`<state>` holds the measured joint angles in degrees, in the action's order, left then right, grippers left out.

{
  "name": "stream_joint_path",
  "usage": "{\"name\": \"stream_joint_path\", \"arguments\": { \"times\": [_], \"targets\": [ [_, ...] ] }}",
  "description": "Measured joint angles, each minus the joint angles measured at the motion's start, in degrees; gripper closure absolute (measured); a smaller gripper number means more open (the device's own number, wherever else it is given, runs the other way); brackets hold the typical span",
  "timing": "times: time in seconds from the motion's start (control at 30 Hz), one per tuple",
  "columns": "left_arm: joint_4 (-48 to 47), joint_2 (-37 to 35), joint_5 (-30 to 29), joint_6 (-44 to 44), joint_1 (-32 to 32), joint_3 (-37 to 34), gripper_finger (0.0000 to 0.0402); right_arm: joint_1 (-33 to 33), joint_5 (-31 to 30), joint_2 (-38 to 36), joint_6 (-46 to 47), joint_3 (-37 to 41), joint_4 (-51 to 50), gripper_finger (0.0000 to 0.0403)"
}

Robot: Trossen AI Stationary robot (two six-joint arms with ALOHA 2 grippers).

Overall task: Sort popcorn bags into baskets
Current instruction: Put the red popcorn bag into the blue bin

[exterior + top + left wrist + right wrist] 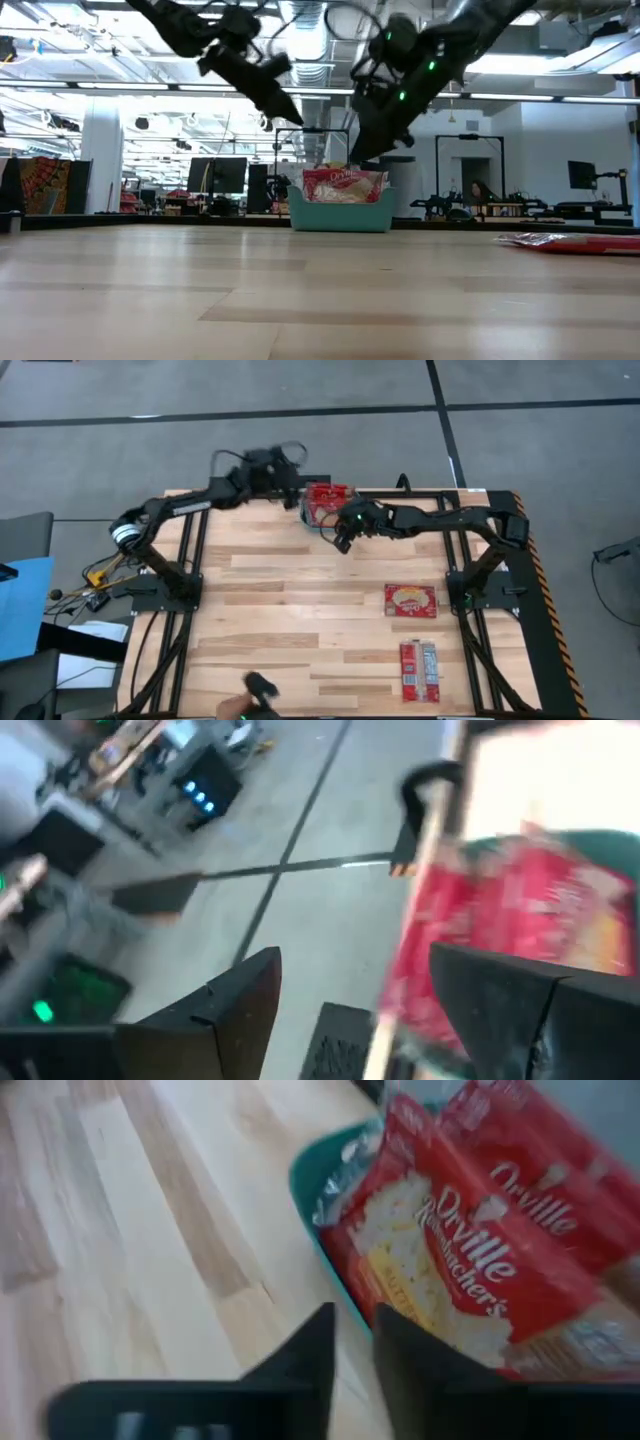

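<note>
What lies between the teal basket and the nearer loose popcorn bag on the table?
In the high view, only bare wood separates the basket from the loose bag. The right tool hangs just off the basket, beside that stretch.

Both arms reach inward. The left gripper (pixel 290 485) hangs with fingers parted; the right gripper (pixel 342 543) has fingers nearly together.
</note>
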<state>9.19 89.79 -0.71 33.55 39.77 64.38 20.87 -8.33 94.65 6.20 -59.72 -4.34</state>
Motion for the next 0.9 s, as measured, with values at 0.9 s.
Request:
{"name": "stream_joint_path", "arguments": {
  "times": [0.9],
  "targets": [
    [5.6, 19.5, 20.0, -14.5, 15.9, 6.5, 0.0253, 7.8, 11.7, 17.8, -18.7, -13.6, -7.3, 0.0399]
  ]
}}
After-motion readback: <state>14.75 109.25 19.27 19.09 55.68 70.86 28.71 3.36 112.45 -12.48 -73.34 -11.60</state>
